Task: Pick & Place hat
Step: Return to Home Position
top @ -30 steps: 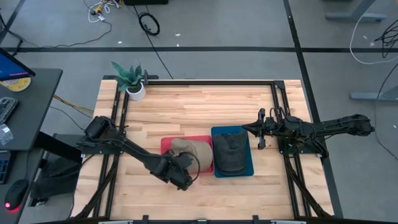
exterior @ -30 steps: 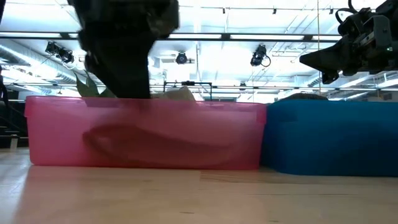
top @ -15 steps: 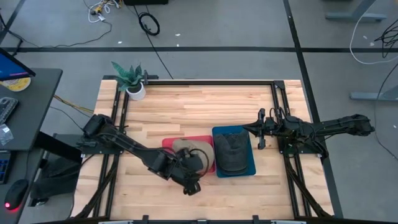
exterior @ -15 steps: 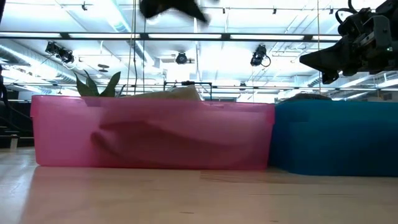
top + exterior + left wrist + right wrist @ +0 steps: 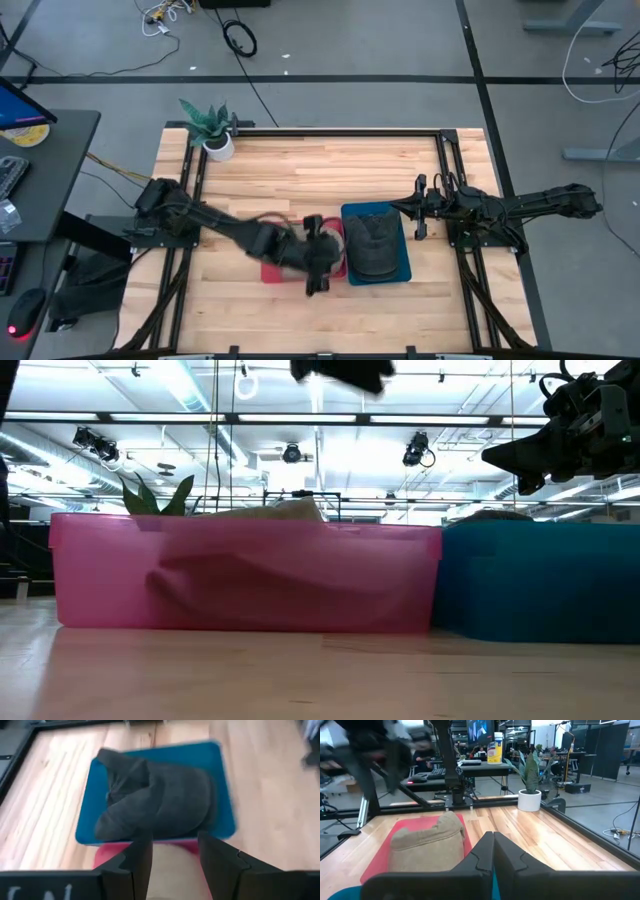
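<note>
The left gripper [image 5: 175, 842] hangs above the red bin [image 5: 240, 575] with its fingers spread, gripping nothing. The brown cap [image 5: 427, 840] lies inside the red bin, below the fingers and clear of them. The black cap [image 5: 160, 795] lies in the adjoining blue bin [image 5: 540, 580]. The right gripper [image 5: 493, 847] waits beside the blue bin, raised, with its fingers pressed together and empty.

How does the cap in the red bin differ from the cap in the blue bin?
The brown cap is tan; the black cap is dark charcoal. The brown cap lies in the red bin, the black cap in the blue bin beside it. The open left gripper hangs above the brown cap; the shut right gripper waits off to the black cap's side. Both peek above their bins' rims.
</note>
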You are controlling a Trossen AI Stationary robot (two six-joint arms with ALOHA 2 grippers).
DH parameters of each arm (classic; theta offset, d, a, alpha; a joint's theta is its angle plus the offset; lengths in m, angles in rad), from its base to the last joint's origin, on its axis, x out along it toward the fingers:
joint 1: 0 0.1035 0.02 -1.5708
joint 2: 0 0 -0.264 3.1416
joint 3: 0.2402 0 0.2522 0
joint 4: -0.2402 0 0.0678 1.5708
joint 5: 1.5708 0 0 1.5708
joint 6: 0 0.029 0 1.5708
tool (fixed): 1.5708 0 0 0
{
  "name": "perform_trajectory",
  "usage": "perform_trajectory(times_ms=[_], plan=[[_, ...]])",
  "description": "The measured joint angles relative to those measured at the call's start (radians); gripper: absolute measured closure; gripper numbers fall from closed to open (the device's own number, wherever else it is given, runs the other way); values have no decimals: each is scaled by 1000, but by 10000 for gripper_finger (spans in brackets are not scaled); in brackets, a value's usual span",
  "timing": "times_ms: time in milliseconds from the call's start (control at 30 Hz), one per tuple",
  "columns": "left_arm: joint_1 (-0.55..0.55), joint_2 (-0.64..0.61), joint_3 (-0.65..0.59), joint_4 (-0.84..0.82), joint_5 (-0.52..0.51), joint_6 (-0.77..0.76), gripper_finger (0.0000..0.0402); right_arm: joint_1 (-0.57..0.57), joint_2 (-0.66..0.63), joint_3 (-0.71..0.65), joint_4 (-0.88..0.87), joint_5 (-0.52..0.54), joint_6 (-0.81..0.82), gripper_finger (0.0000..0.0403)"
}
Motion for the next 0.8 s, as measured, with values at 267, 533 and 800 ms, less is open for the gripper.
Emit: perform_trajectory(times_ms=[267,533,800], plan=[[125,-51,-224,119,189,91,241,0,0,0,0,0,0,390],[194,-394,-766,645,380,109,241,0,0,0,0,0,0,390],[204,-696,-1221,1060,291,38,241,0,0,0,0,0,0,390]])
